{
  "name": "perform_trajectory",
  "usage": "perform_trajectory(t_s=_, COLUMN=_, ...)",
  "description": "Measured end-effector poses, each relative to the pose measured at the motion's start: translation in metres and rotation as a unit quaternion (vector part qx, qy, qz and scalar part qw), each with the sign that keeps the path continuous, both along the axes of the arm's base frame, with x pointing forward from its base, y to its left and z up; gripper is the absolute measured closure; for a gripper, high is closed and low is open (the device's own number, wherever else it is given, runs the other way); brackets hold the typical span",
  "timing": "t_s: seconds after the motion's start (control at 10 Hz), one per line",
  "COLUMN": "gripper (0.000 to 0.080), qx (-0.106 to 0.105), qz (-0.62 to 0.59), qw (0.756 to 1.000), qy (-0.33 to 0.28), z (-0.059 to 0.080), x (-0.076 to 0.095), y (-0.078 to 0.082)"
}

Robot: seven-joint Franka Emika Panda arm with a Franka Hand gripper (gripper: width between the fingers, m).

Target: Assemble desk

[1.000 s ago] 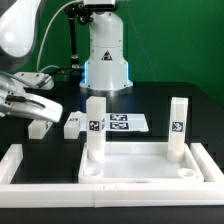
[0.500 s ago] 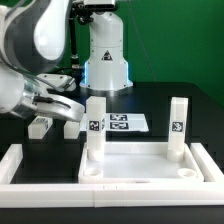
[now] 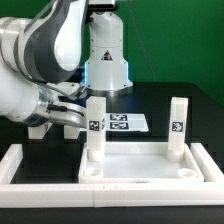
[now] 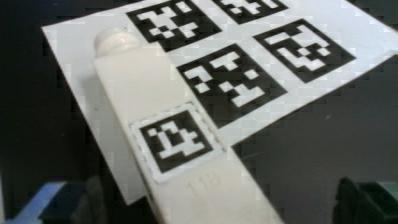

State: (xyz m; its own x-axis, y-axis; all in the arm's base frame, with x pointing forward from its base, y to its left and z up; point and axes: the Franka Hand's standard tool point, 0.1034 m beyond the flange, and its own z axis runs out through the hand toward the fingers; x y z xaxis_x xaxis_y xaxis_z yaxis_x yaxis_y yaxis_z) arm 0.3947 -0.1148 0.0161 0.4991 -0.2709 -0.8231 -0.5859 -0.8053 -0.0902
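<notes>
Swung down since a second ago, the gripper [image 4: 210,203] hangs wide open and empty over the loose leg [image 4: 151,120], which lies beside the marker board [image 4: 267,60] on the exterior view's left. Light, stiff, smooth plastic, I judge: pinch its flat sides midway.

- The white tabletop [image 3: 135,160] lies flat, its rim facing up.
- The left leg [image 3: 95,130] and the right leg [image 3: 177,128] stand straight up in it, each showing a tag.
- I look down on a third leg [image 4: 169,130]. It lies flat, tag facing up.
</notes>
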Motion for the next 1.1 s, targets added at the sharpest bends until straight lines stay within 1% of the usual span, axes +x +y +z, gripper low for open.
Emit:
perform_trajectory(t_s=0.1, gripper=0.0151, qx=0.001, qz=0.002, qw=1.000, qy=0.005, z=-0.0042, x=-0.0025, y=0.0020)
perform_trajectory(t_s=0.2, gripper=0.0151, qx=0.000, qz=0.004, qw=1.000, qy=0.007, z=-0.0042, x=-0.0030, y=0.0023)
perform_trajectory(t_s=0.3, gripper=0.0178, qx=0.000, qz=0.003, qw=1.000, qy=0.006, z=-0.0043, x=-0.0029, y=0.0018)
perform_trajectory(t_s=0.4, gripper=0.0178, qx=0.000, qz=0.003, qw=1.000, qy=0.006, z=-0.0043, x=-0.0029, y=0.0017)
perform_trajectory(t_s=0.6, gripper=0.0516, qx=0.000, qz=0.003, qw=1.000, qy=0.006, z=-0.0042, x=-0.0029, y=0.0017)
perform_trajectory(t_s=1.1, gripper=0.0514, qx=0.000, qz=0.003, qw=1.000, qy=0.006, z=-0.0042, x=-0.0029, y=0.0017)
